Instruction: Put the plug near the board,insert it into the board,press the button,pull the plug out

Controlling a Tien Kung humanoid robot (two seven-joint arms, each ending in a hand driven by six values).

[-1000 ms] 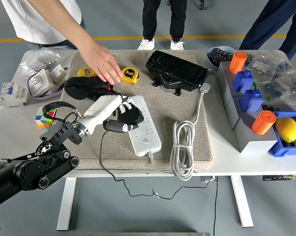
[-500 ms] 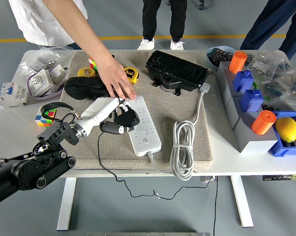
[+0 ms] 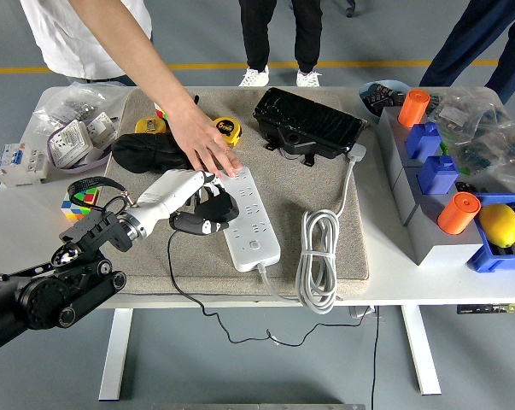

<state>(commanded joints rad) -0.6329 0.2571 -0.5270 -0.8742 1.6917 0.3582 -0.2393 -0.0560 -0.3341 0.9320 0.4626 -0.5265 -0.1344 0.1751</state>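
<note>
Left hand [image 3: 201, 203]: lower left of centre, white-shelled, fingers curled around the black plug [image 3: 207, 224]; its black arm [image 3: 43, 290] enters from the lower left corner. Right hand: out of frame.

Plug: held at the left edge of the power strip [image 3: 249, 217], touching or just beside it; whether its pins are in a socket cannot be told. A thin black cord [image 3: 178, 282] runs from it down over the table's near edge.

Power strip: white, long, lying at the centre of the grey mat [image 3: 325, 184]; its thick white cable [image 3: 318, 266] sits coiled to the right.

Person's hand [image 3: 204, 138]: reaches in from the upper left, palm down, fingertips resting on the strip's far end.

Behind the strip: yellow tape measure [image 3: 229, 130], black pouch [image 3: 150, 152], black case [image 3: 308, 125].

Left edge of the table [image 3: 18, 213]: colour cube [image 3: 79, 203], white switch parts [image 3: 73, 141].

Right edge: blue and grey bins [image 3: 436, 184], two orange cylinders [image 3: 458, 213], a lemon [image 3: 499, 225].
</note>
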